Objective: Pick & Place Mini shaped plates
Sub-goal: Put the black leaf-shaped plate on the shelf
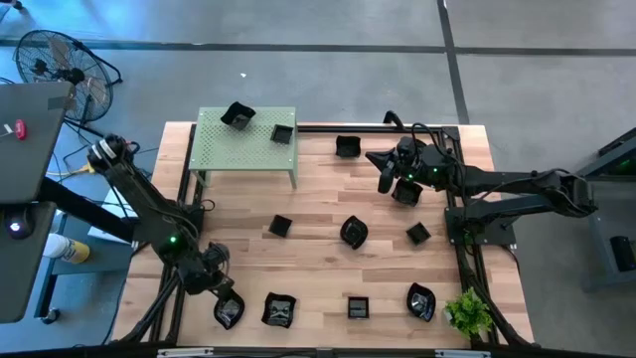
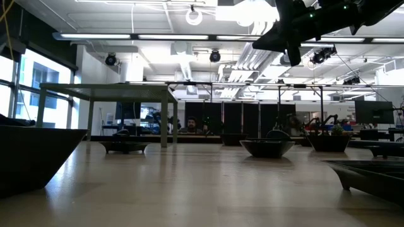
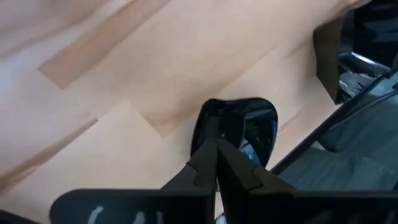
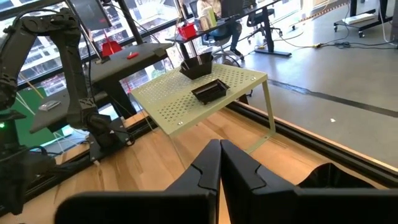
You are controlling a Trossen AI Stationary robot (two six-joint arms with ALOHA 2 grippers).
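Observation:
Several small glossy black plates lie on the wooden table: one at the far side, some in the middle, and a row along the near edge. Two more plates rest on the green perforated shelf. My right gripper is shut and empty, high above the table's far right part, and shows up in the low view. My left gripper is shut at the near left corner, over a black plate. My left gripper's shut fingertips stand over the far rim of the corner plate, which lies flat on the table. Whether they touch it I cannot tell.
A small green plant stands at the near right corner. A black frame rail runs along the table's right side and another along the left. Mostly bare wood lies between the shelf and the near row of plates.

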